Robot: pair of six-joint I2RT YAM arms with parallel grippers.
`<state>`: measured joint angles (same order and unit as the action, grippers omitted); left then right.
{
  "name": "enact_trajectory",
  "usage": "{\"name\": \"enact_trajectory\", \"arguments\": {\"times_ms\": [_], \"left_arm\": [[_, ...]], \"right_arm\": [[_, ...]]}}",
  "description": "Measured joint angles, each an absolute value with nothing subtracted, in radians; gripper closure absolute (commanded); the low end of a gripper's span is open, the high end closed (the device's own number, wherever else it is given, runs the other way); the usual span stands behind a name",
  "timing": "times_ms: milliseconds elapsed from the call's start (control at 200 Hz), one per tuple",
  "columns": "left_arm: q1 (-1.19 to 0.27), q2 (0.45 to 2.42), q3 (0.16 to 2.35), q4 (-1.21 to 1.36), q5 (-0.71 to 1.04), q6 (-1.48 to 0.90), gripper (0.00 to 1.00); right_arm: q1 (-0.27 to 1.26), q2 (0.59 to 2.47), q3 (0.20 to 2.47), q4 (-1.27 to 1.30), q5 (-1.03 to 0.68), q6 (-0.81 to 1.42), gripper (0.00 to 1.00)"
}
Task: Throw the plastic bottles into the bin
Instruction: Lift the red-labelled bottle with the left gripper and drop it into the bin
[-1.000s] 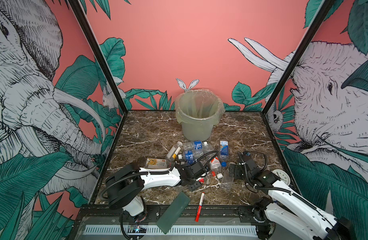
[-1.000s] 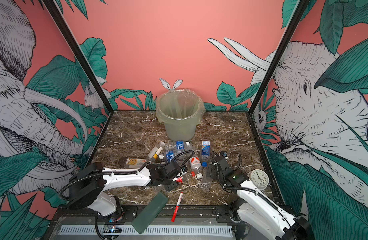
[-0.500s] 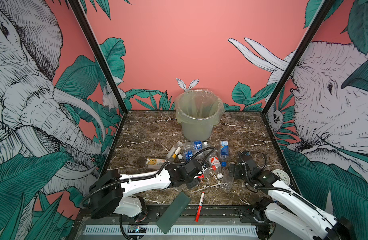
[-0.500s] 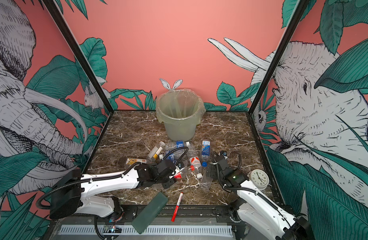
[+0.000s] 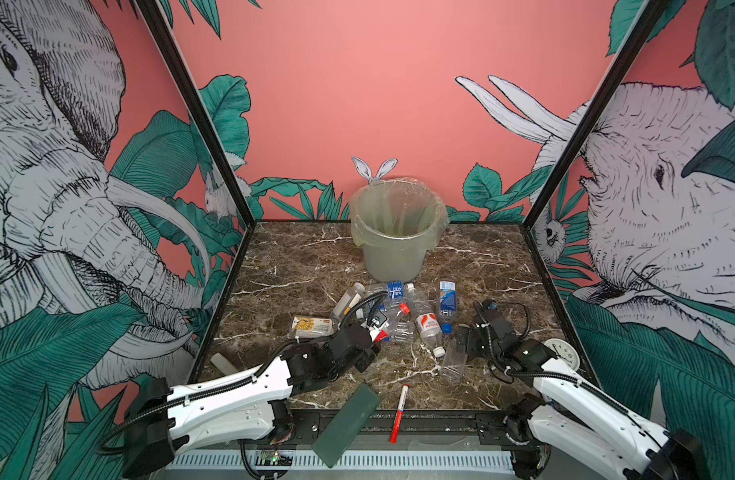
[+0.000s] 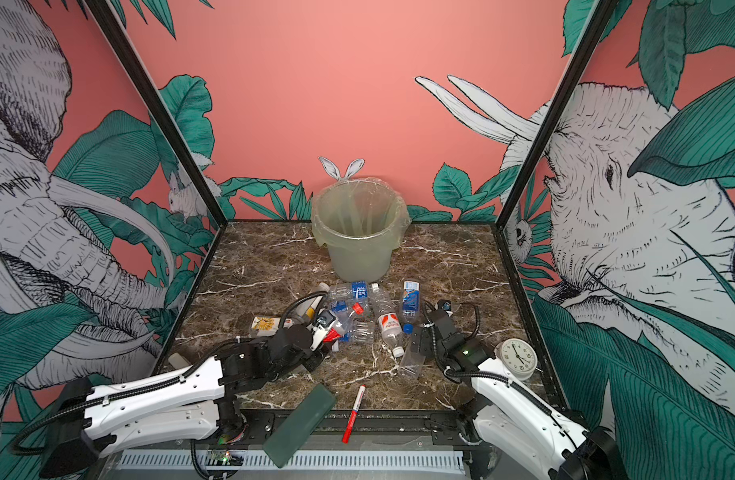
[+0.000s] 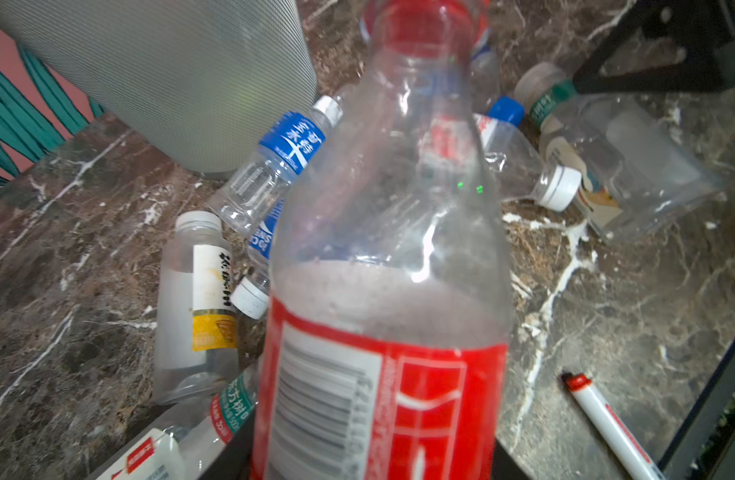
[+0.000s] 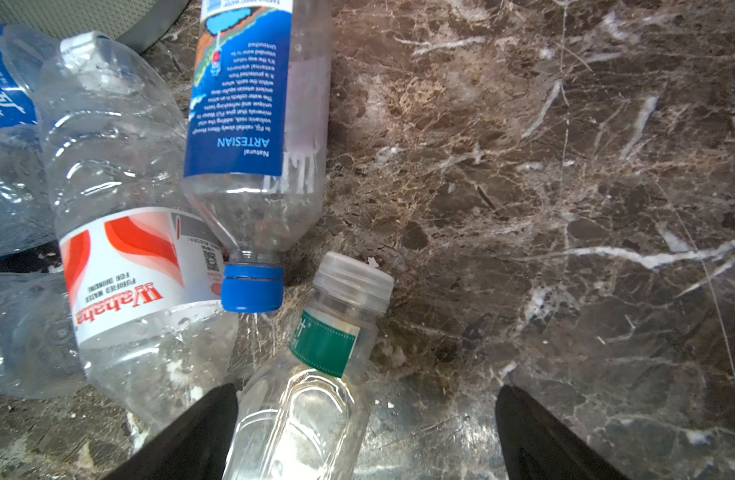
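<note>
Now: L gripper (image 5: 375,333) clamped on red bottle (image 7: 382,291), R gripper (image 8: 366,436) gaping

Brown marble table (image 5: 299,266) fills the booth floor. The bin (image 5: 397,232) stands upright at back centre, near the rear wall, clear bag folded over its rim.

L arm (image 5: 233,392) reaches in from front left; its jaws are closed hard on the label end of the red bottle, red cap pointing toward the bin. That btl is clear of the table. R arm (image 5: 586,397) comes in from front right; its jaws stand fully apart, low over the table, w/ the green-band bottle (image 8: 312,374) lying between the fingers (image 8: 191,440): close against one, well apart from the other, not squeezed.

Dark green slab (image 5: 347,424) overhangs the front edge, left of centre.

Other bottles (image 5: 399,328) lie in a loose heap between bin and grippers, all outside the bin. The blue-label bottle (image 5: 393,289) lies just in front of the bin, the blue-cap bottle (image 5: 447,299) to its right w/ cap toward the front, the red-white bottle (image 5: 427,326) nearer the front, beside the R gripper. The frosted bottle (image 5: 349,300) and yellow bottle (image 5: 312,326) sit on the heap's left side.

White clock (image 5: 563,353) sits at the right edge, just beside the R arm. Red-white marker (image 5: 399,411) lies at the front edge, just right of the slab.
</note>
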<state>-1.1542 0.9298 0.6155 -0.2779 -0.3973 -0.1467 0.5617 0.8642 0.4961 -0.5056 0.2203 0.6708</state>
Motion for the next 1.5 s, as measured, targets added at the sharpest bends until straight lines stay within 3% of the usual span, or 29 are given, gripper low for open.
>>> {"name": "enact_trajectory", "arguments": {"times_ms": [355,625,770,905,990,1050,1155,1280,1500], "left_arm": [[-1.14,0.711,0.588,-0.286,-0.521,-0.195,0.48],[-1.029,0.772,0.742,-0.288,-0.489,-0.145,0.46],[-0.909,0.957,0.988,-0.251,-0.415,-0.07,0.42],[-0.754,1.265,1.364,-0.221,-0.277,-0.021,0.38],[-0.664,1.497,1.672,-0.205,-0.181,-0.006,0.24],[-0.61,1.649,1.877,-0.221,-0.124,-0.012,0.02],[-0.545,1.829,2.094,-0.235,-0.051,-0.03,0.01],[-0.516,1.824,2.006,-0.235,-0.003,-0.039,0.0],[-0.533,1.552,1.647,-0.196,0.029,-0.041,0.0]], "right_arm": [[0.562,0.888,0.498,-0.413,0.253,0.595,0.01],[0.562,0.899,0.499,-0.365,0.282,0.528,0.01],[0.56,0.923,0.503,-0.348,0.284,0.512,0.0],[0.555,0.94,0.508,-0.344,0.284,0.505,0.01],[0.554,0.944,0.514,-0.341,0.284,0.504,0.01],[0.551,0.943,0.519,-0.341,0.284,0.504,0.01],[0.545,0.935,0.521,-0.343,0.284,0.505,0.0],[0.54,0.902,0.519,-0.35,0.284,0.505,0.01],[0.529,0.878,0.511,-0.352,0.28,0.504,0.01]]}}
